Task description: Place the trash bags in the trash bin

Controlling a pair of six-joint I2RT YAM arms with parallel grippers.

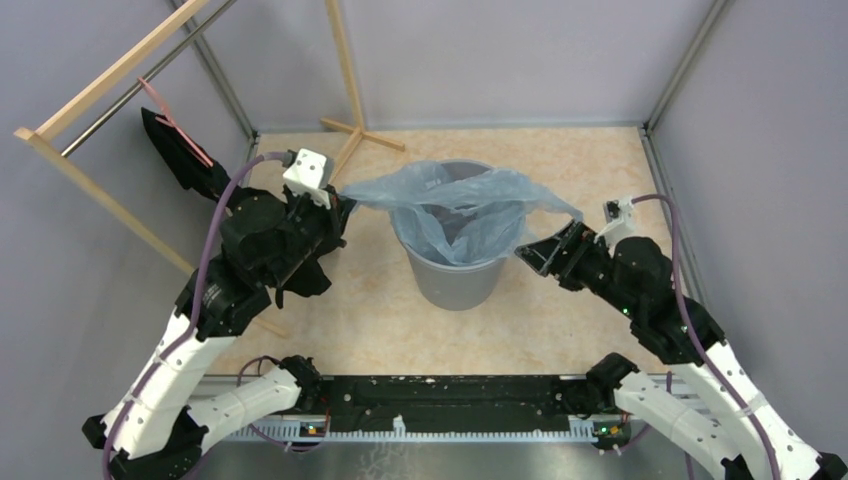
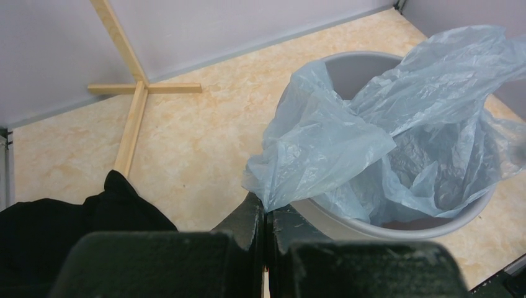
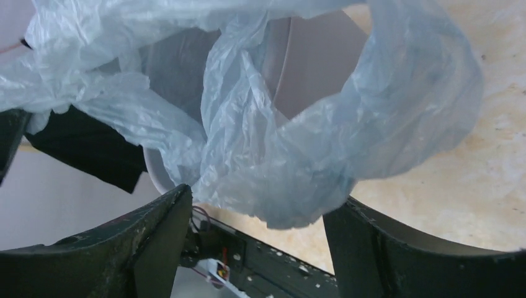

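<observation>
A black cloth (image 1: 183,156) with a pink strap (image 1: 172,120) hangs by a wooden rack (image 1: 110,73).

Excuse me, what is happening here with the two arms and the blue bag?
The two arms are putting a pale-blue trash bag into the grey trash bin. The left gripper is shut on one edge of the bag, outside the rim. The right gripper is open at the opposite side, film hanging before it. Part of the bag already sags inside.

Tally:
- trash bag (image 1: 470,190), pale blue: one
- trash bin (image 1: 455,285), grey: one
- black cloth (image 1: 175,150): one
- wooden rack (image 1: 105,72): one
- claws: two, left claw (image 1: 345,205) and right claw (image 1: 530,250)
- tabletop (image 1: 600,170): one
</observation>
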